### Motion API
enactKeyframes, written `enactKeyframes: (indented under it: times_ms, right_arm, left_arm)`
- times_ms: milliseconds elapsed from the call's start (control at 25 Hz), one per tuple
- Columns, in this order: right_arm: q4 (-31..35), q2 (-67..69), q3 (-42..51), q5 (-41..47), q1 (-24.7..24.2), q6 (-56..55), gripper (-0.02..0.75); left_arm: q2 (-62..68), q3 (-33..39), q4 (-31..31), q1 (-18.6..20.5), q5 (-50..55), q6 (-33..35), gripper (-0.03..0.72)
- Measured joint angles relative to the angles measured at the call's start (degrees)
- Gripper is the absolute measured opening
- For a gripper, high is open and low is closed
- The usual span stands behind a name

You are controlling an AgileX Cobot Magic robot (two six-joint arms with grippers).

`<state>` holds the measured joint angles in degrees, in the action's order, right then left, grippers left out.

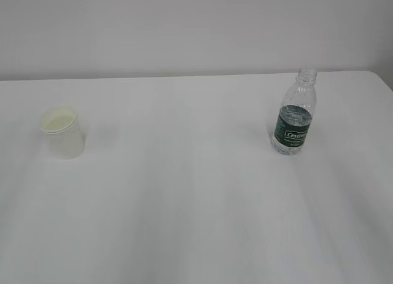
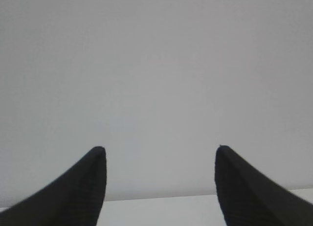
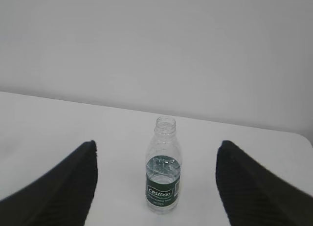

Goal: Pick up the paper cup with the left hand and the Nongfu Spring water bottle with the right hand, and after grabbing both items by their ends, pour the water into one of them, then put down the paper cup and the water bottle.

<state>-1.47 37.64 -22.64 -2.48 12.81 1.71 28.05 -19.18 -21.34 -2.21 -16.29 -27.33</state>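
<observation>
The bottle [image 1: 295,112] (green band lettered "Cestbon") stands upright on the table [image 1: 196,204], right; the cup [image 1: 62,132] stands left. Left gripper [image 2: 160,148] and right gripper [image 3: 155,143] both gape, empty.

You are looking at only one piece of lettering: white script on the dark green label band [image 1: 293,131] of the water bottle [image 1: 295,112], which is standing at the right of the exterior frame and at the lower centre of the right wrist frame. The word is sitting in a white outlined box and is reading roughly as "Cestbon", though the letters are showing too small and soft to be sure, and a finer line beneath it is staying illegible. The left wrist frame is showing you no text at all.
</observation>
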Motion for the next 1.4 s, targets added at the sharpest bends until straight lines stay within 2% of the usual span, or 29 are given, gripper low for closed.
enactKeyframes:
  times_ms: [280,640,880,1000,1400]
  right_arm:
    - [-0.3,-8.5,-0.6,8.1,0.0,0.1,0.573]
    - [-0.4,-11.5,-7.3,19.7,0.0,0.1,0.573]
    - [-0.4,-11.8,-11.8,28.5,0.0,0.1,0.573]
    - [-0.1,-13.5,-12.5,30.0,0.0,0.1,0.573]
    - [2.5,-25.0,-12.7,38.5,0.0,0.1,0.573]
  left_arm:
    - [-8.4,-0.1,0.2,0.0,11.2,0.0,0.495]
    - [-13.4,-0.1,0.3,0.0,14.1,-0.1,0.494]
    - [-15.2,-4.9,0.5,0.0,22.1,-0.1,0.494]
    - [-16.0,-7.2,0.5,0.0,25.1,-0.1,0.489]
    - [-21.6,-10.4,0.5,0.0,36.6,0.5,0.471]
